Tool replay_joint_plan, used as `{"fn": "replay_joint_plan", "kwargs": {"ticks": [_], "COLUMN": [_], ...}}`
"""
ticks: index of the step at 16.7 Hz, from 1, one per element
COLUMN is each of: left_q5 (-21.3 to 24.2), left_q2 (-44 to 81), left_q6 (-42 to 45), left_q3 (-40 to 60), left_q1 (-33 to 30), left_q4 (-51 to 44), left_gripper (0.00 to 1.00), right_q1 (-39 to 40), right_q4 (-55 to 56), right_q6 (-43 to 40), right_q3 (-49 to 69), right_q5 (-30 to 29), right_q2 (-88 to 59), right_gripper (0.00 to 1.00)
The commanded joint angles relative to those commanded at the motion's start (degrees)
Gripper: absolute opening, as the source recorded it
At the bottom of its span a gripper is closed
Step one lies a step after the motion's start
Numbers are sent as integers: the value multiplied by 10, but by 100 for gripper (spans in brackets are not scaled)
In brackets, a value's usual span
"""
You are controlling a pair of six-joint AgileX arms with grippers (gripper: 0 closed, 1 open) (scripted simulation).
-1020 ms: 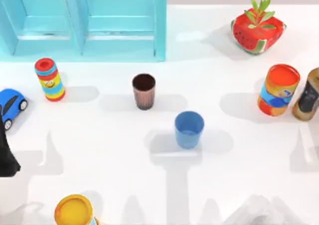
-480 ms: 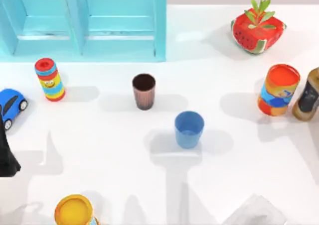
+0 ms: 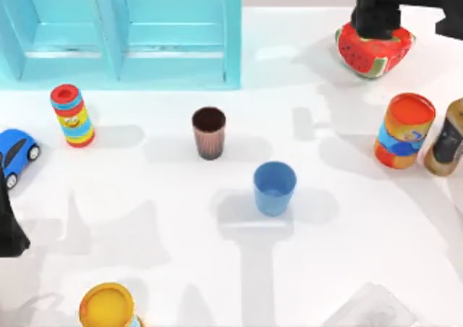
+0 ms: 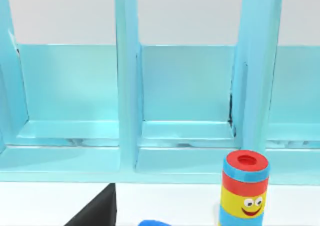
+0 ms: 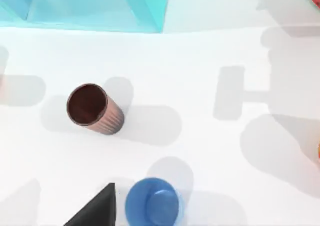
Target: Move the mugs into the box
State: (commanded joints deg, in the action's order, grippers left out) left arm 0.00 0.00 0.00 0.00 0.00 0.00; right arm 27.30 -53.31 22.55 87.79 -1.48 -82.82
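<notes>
A white surface (image 3: 145, 233) carries a pale-blue partitioned box (image 3: 123, 34) at eleven o'clock in the top view. The right arm's dark gripper (image 3: 380, 9) hangs at one o'clock over a watermelon-patterned planter (image 3: 372, 52); whether it is released or clenched cannot be told. The left arm (image 3: 9, 226) sits parked at nine o'clock. Both mugs stand upright near centre, apart from each other and outside the box: the plain blue mug (image 3: 274, 188) at five o'clock of the ribbed brown mug (image 3: 209, 133).
</notes>
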Motion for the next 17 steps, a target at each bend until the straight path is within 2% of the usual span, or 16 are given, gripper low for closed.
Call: {"fn": "replay_joint_plan", "kwargs": {"ticks": [10, 14, 17], "left_q5": [0, 0, 0], "left_q2": [0, 0, 0], "left_q6": [0, 0, 0], "left_q3": [0, 0, 0], "left_q1": [0, 0, 0], "left_q4": [0, 0, 0], "left_gripper": [100, 100, 100], "right_q1": [116, 140, 150], "right_q4": [-312, -386, -417], "right_q6": [140, 178, 196], "right_q3": [605, 779, 858], "right_q5": [-66, -92, -104], "right_q2": [-532, -669, -729], "right_gripper": [100, 100, 100]}}
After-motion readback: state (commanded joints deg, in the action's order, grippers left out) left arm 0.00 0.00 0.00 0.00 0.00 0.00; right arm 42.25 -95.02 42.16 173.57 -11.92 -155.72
